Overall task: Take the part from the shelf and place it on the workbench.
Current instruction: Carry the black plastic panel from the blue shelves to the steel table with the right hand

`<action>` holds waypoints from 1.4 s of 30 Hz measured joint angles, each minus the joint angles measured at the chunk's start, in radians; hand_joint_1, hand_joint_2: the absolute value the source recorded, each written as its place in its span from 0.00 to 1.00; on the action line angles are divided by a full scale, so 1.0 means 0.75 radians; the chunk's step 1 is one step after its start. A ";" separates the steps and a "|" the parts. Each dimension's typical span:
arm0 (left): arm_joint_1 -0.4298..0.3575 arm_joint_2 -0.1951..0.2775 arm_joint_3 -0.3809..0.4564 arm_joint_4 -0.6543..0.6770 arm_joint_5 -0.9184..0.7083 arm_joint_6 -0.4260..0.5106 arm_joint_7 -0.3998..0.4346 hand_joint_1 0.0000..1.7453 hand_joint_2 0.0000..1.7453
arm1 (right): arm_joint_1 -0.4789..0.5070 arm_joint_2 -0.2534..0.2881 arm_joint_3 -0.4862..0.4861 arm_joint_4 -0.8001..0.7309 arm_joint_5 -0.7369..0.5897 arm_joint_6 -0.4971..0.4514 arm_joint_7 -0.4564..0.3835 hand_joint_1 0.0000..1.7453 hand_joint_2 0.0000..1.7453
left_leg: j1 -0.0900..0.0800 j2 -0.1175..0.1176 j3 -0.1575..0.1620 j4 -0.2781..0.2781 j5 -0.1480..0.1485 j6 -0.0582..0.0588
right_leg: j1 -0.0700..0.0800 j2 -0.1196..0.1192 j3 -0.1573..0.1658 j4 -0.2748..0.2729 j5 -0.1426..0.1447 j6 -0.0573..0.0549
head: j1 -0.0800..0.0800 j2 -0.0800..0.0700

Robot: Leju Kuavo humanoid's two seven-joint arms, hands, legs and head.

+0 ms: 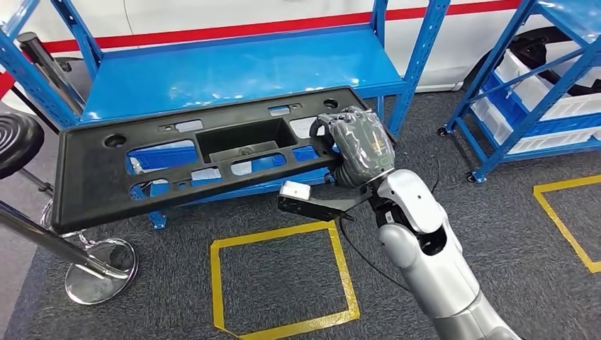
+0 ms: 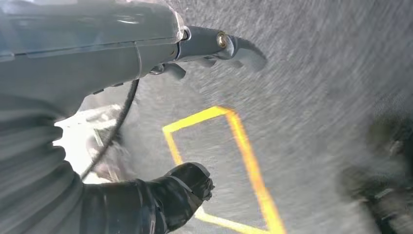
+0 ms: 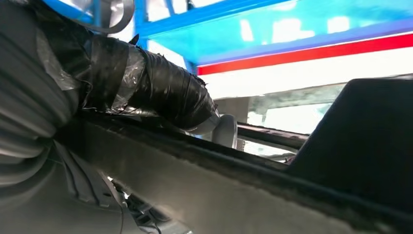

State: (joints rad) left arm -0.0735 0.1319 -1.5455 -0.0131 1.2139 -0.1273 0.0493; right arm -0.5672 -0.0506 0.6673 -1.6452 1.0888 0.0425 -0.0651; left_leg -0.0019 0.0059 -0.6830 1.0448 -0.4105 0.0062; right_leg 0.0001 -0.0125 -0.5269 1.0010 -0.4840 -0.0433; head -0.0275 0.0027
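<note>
Now | right hand (image 1: 360, 145) grips part (image 1: 142, 173) edge | beside shelf (image 1: 234, 71)

Part (image 1: 92, 177): black plastic, matt, fine-grained texture; edge looks rough in right wrist view. Shelf (image 1: 241, 67): blue painted metal, semi-gloss, smooth, w/ soft reflections on deck. Right hand (image 1: 361, 145): grey plastic shell, clear glossy film over back; fingers (image 3: 165, 92) wrapped in black tape, shiny, wrinkled. Right arm (image 1: 432, 262): silver metal-look finish, smooth, satin. Left hand (image 2: 146, 204): grey ribbed cover, matt; dark fingers w/ slight sheen. Floor (image 1: 496, 234): dark grey carpet, rough, matt; yellow tape (image 1: 340, 262) on it, smooth. Stool base (image 1: 99, 273): chromed metal, mirror-gloss.
</note>
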 joint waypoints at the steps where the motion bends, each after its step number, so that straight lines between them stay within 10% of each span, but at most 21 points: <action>1: 0.001 0.001 -0.001 0.000 -0.026 -0.002 -0.002 0.00 1.00 | -0.004 -0.005 -0.011 0.001 -0.003 0.005 0.000 1.00 1.00 | 0.004 -0.002 -0.018 0.057 -0.065 -0.006 | -0.004 -0.003 -0.015 -0.003 0.018 -0.006 | 0.000 0.000; 4: 0.003 0.004 -0.003 0.001 -0.087 0.006 -0.005 0.00 1.00 | -0.007 -0.020 -0.040 0.001 -0.002 0.018 0.003 1.00 1.00 | 0.020 -0.002 -0.060 0.297 -0.203 -0.029 | -0.007 -0.002 -0.077 0.001 0.066 -0.006 | -0.001 0.000; 6: 0.004 0.005 -0.003 0.001 -0.126 0.018 -0.008 0.00 1.00 | -0.004 -0.033 -0.054 0.001 0.008 0.024 0.010 1.00 1.00 | 0.031 -0.002 -0.021 0.330 -0.154 -0.045 | -0.014 -0.003 -0.124 0.013 0.094 0.006 | -0.001 0.000; 8: 0.002 0.003 -0.004 0.001 -0.154 0.027 -0.009 0.00 1.00 | 0.000 -0.043 -0.067 -0.001 0.017 0.027 0.018 1.00 1.00 | 0.042 -0.003 0.101 0.193 -0.102 -0.058 | -0.022 -0.003 -0.173 0.033 0.117 0.023 | -0.001 0.000; 10: 0.002 0.000 -0.005 0.001 -0.182 0.034 -0.009 0.00 1.00 | 0.005 -0.050 -0.083 -0.012 0.028 0.027 0.026 1.00 1.00 | 0.040 -0.010 0.221 0.014 -0.131 -0.052 | -0.025 -0.004 -0.206 0.053 0.137 0.043 | -0.001 0.000; 14: 0.004 -0.020 -0.008 0.002 -0.264 0.051 -0.001 0.00 1.00 | 0.033 -0.073 -0.108 -0.042 0.054 0.026 0.047 1.00 1.00 | 0.030 -0.022 0.238 -0.049 -0.145 -0.019 | -0.028 -0.010 -0.217 0.050 0.173 0.075 | 0.000 0.000; 17: 0.003 -0.056 -0.011 0.002 -0.356 0.068 0.018 0.00 1.00 | 0.079 -0.104 -0.140 -0.084 0.087 0.032 0.079 1.00 1.00 | 0.031 -0.026 0.210 -0.054 -0.107 0.019 | -0.032 -0.002 -0.249 0.135 0.059 0.088 | 0.000 0.000; 20: 0.006 -0.092 -0.012 0.002 -0.433 0.082 0.038 0.00 1.00 | 0.139 -0.119 -0.176 -0.138 0.126 0.048 0.112 1.00 1.00 | 0.018 -0.040 0.157 -0.047 -0.065 0.038 | -0.026 0.008 -0.300 0.383 -0.109 0.089 | 0.000 0.000; 22: 0.010 -0.106 -0.012 0.002 -0.458 0.082 0.046 0.00 1.00 | 0.163 -0.122 -0.186 -0.162 0.149 0.060 0.130 1.00 1.00 | 0.006 -0.057 0.117 -0.039 -0.041 0.040 | -0.019 0.014 -0.269 0.428 -0.086 0.076 | 0.000 0.000; 27: -0.009 -0.127 -0.013 0.002 -0.542 0.045 0.092 0.00 1.00 | 0.161 -0.053 -0.188 -0.168 0.240 0.085 0.187 1.00 1.00 | 0.000 -0.109 0.050 -0.035 0.021 0.026 | 0.001 0.124 -0.008 0.062 -0.036 0.006 | 0.000 0.000; 30: -0.017 -0.130 -0.014 0.003 -0.587 0.029 0.123 0.00 1.00 | 0.153 -0.012 -0.187 -0.156 0.274 0.090 0.209 1.00 1.00 | 0.005 -0.144 0.034 -0.055 0.052 0.000 | 0.002 0.081 -0.003 0.014 -0.004 0.003 | 0.000 0.000; 36: -0.012 -0.144 -0.015 0.003 -0.631 0.029 0.117 0.00 1.00 | 0.206 -0.025 -0.219 -0.209 0.295 0.110 0.235 1.00 1.00 | 0.025 -0.021 -0.050 0.288 -0.191 -0.047 | -0.012 -0.050 -0.064 -0.004 0.058 -0.007 | -0.007 0.000; 39: -0.004 -0.160 -0.014 0.003 -0.650 0.047 0.084 0.00 1.00 | 0.312 -0.103 -0.279 -0.334 0.261 0.123 0.232 1.00 1.00 | 0.045 0.008 0.064 0.217 -0.104 -0.076 | -0.022 -0.117 -0.121 0.035 0.070 0.011 | -0.007 0.000; 42: 0.005 -0.174 -0.014 0.003 -0.643 0.065 0.046 0.00 1.00 | 0.384 -0.166 -0.357 -0.435 0.240 0.127 0.208 1.00 1.00 | 0.034 0.066 0.212 -0.002 -0.123 -0.070 | -0.023 -0.154 -0.164 0.074 0.085 0.039 | -0.006 0.000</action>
State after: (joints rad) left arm -0.0697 0.0017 -1.5558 -0.0105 0.7320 -0.0785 0.0837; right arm -0.2791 -0.1747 0.3995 -1.9713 1.2692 0.1380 0.0910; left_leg 0.0239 0.0554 -0.5241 1.0436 -0.5029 -0.0465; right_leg -0.0171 -0.1280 -0.6498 1.0563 -0.4201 -0.0144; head -0.0322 0.0027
